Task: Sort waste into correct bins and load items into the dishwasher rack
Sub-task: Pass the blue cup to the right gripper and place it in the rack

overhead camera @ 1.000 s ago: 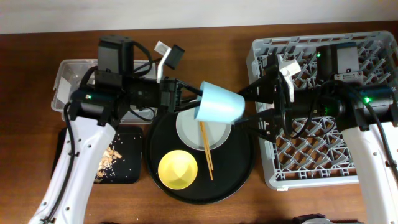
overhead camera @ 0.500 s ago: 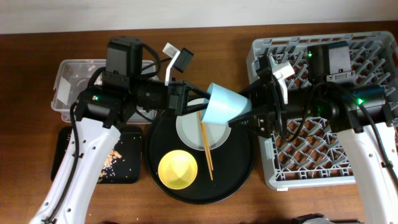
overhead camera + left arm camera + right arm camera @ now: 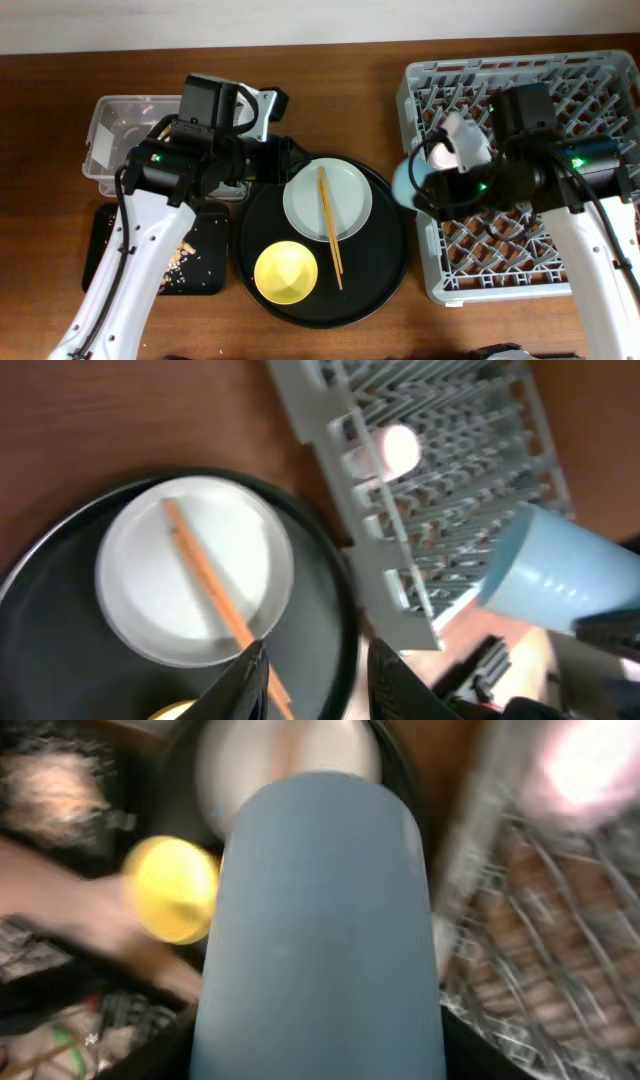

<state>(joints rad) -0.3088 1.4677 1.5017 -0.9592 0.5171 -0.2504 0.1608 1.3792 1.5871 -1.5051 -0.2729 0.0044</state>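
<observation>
My right gripper (image 3: pixel 415 185) is shut on the small blue cup (image 3: pixel 402 183), which hangs over the left edge of the grey dishwasher rack (image 3: pixel 560 80). In the right wrist view the blue cup (image 3: pixel 320 920) fills the space between the fingers. My left gripper (image 3: pixel 285 160) stands open and holds nothing, above the upper left rim of the round black tray (image 3: pixel 375 285). On that tray lie the pale plate (image 3: pixel 350 195) with the chopsticks (image 3: pixel 330 225) across it, and the yellow bowl (image 3: pixel 286 273). A pink cup (image 3: pixel 398 448) sits in the rack (image 3: pixel 430 510).
The clear tub (image 3: pixel 120 125) stands at the back left, partly under my left arm. The flat black tray (image 3: pixel 205 275) in front of it holds crumbly food scraps (image 3: pixel 180 252). Bare wood shows in front of the round tray.
My left gripper let go of the blue cup and drew back left. My right gripper closed on the cup and carried it right, to the rack's left edge.
</observation>
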